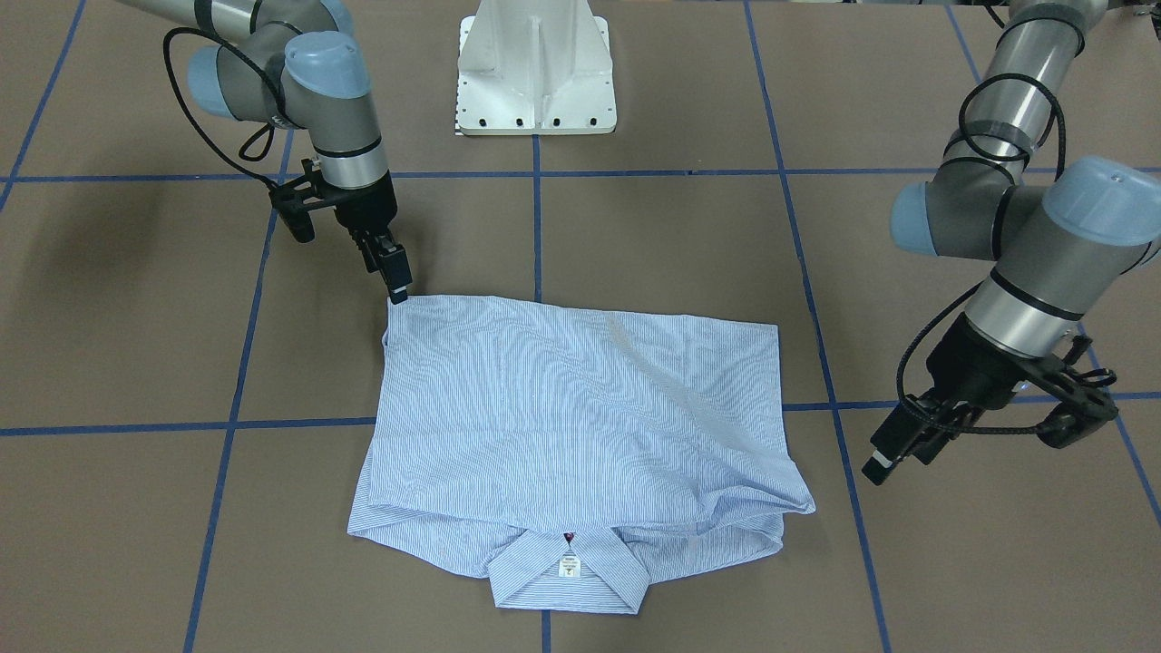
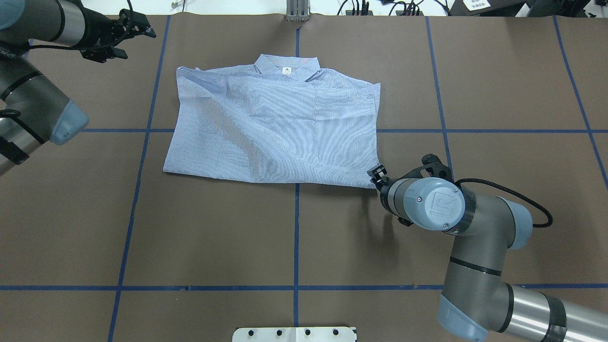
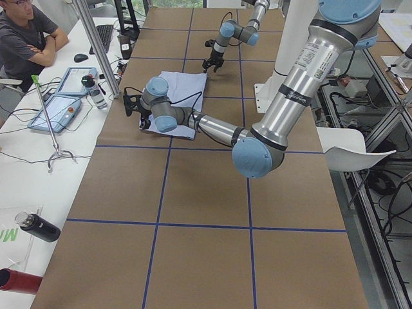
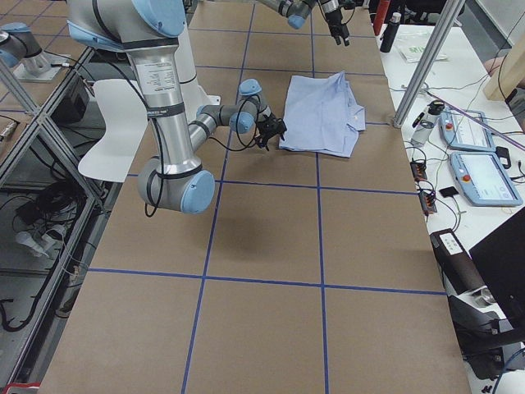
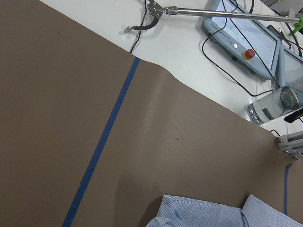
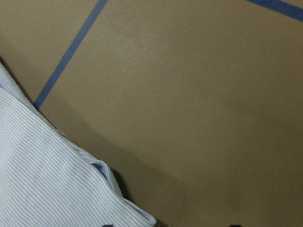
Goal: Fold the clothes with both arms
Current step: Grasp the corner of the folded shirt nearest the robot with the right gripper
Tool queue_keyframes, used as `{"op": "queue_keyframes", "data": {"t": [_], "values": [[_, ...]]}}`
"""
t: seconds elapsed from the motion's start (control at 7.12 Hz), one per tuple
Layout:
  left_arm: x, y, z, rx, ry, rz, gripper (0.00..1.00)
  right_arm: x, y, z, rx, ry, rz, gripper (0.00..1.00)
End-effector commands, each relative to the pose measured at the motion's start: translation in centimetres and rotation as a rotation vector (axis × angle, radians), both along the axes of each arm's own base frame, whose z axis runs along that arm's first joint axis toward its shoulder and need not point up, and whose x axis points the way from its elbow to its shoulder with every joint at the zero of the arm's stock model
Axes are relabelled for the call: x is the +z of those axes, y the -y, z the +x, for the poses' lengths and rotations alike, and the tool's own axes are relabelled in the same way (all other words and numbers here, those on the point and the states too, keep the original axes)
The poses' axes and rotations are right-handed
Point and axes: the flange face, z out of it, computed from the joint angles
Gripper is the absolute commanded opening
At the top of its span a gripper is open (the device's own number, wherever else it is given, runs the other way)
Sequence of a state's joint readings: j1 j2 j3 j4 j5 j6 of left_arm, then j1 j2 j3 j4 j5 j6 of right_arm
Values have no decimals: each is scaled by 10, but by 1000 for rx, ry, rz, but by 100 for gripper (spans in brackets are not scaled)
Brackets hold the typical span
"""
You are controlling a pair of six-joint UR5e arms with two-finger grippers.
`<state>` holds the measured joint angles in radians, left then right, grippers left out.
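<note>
1. Front-facing view: your shirt [image 1: 580, 408] lies flat on the brown paper-covered table [image 1: 136, 317]. It is folded into a rough rectangle of fine blue-and-white pinstripe, with soft creases toward 4 o'clock. The pointed collar [image 1: 608, 579] juts out at 6 o'clock and carries a small white neck label [image 1: 569, 568]. The right gripper [image 1: 397, 288] stands tip-down on the shirt's 10 o'clock corner, seen edge-on, so you cannot read its jaws here. The left gripper [image 1: 884, 458] hangs at 3 o'clock, clear of the cloth. I cannot tell whether it is spread.

2. Overhead view: the collar now sits at 12 o'clock. The right gripper meets the shirt's 5 o'clock corner, largely hidden by its own round grey wrist cap [image 2: 439, 204]. The left gripper is out at 10 o'clock, well apart from the cloth. Blue tape lines [image 2: 297, 228] grid the table, and the shirt lies across two of them.

3. Exterior left view: only here do you see a person [image 3: 26, 35], seated at 10 o'clock. The grippers are too small to judge.

4. Exterior right view: the near arm's gripper touches the shirt's near corner.

5. Left wrist view: a strip of striped cloth shows at 6 o'clock. A pendant [image 5: 241, 40] with a red button sits at 1 o'clock, and a clear bottle [image 5: 279, 104] at 3 o'clock.

6. Right wrist view: this gives you the closest look at the cloth, with its fine stripes and a layered, hemmed corner at 6 o'clock. Two small dark tips at the bottom edge stand apart with that corner between them. That reads as jaws spread, not pinching.
</note>
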<state>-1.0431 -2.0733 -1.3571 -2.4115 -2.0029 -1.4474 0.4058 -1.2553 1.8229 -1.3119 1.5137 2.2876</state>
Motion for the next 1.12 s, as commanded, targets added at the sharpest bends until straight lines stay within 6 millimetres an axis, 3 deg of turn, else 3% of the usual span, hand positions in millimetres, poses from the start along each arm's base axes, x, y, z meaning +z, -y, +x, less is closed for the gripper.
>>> {"op": "queue_keyframes", "data": {"t": [0.0, 0.14, 0.28, 0.42, 0.56, 0.98], "values": [[1, 1, 2, 0, 1, -2, 100, 3, 3, -9, 3, -10, -7, 86], [2, 1, 0, -1, 3, -2, 100, -2, 5, -14, 1, -4, -4, 82], [3, 1, 2, 1, 4, -5, 100, 0, 6, -18, 1, -10, -7, 71], [3, 1, 2, 1, 3, -4, 100, -1, 8, -17, 13, -5, -12, 24], [4, 1, 0, 0, 5, -4, 100, -4, 8, -15, 4, 0, -6, 0], [4, 0, 1, 2, 5, -4, 100, -7, 10, -11, 3, 6, -4, 0]]}}
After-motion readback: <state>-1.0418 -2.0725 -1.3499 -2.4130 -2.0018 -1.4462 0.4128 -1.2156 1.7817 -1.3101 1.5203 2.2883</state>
